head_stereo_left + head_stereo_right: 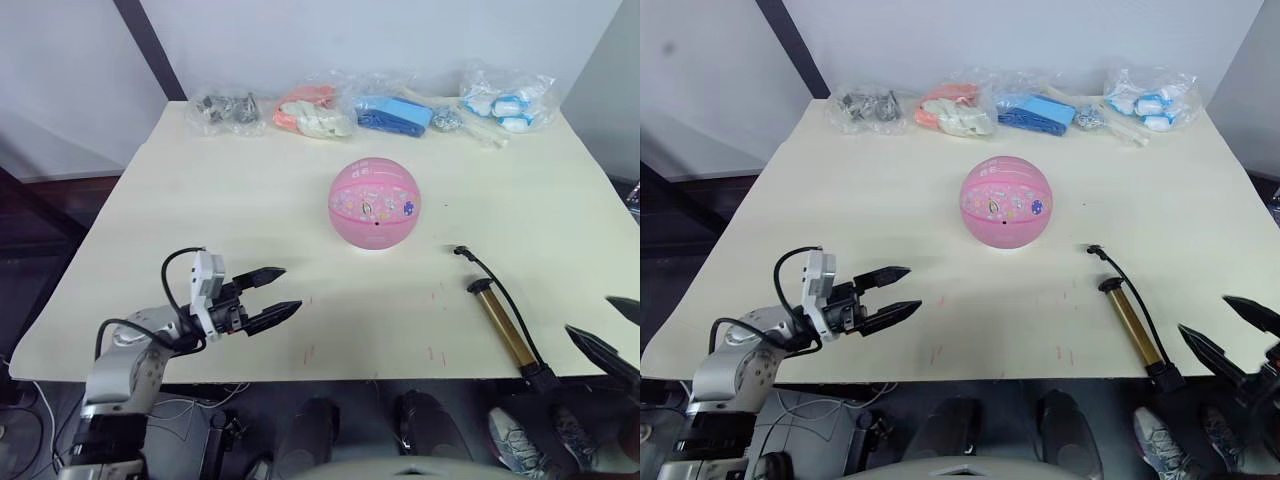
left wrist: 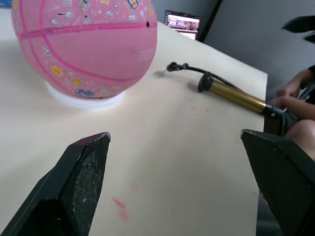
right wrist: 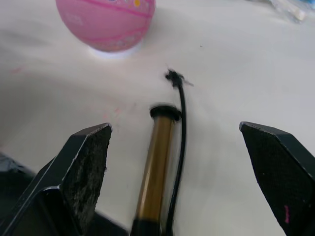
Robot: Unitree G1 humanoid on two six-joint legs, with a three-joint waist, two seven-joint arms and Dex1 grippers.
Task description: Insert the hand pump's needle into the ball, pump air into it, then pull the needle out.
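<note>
A pink ball point(image 1: 375, 204) is seen mid-surface on a white ring point(image 2: 83, 100); its small prints and white text are too fine to be read. The hand pump point(image 1: 508, 331) lies at the near right edge, needle point(image 1: 460, 250) pointing toward the ball. Left gripper point(image 1: 277, 293) and right gripper point(image 1: 1230, 330): jaws spread, nothing held.
</note>
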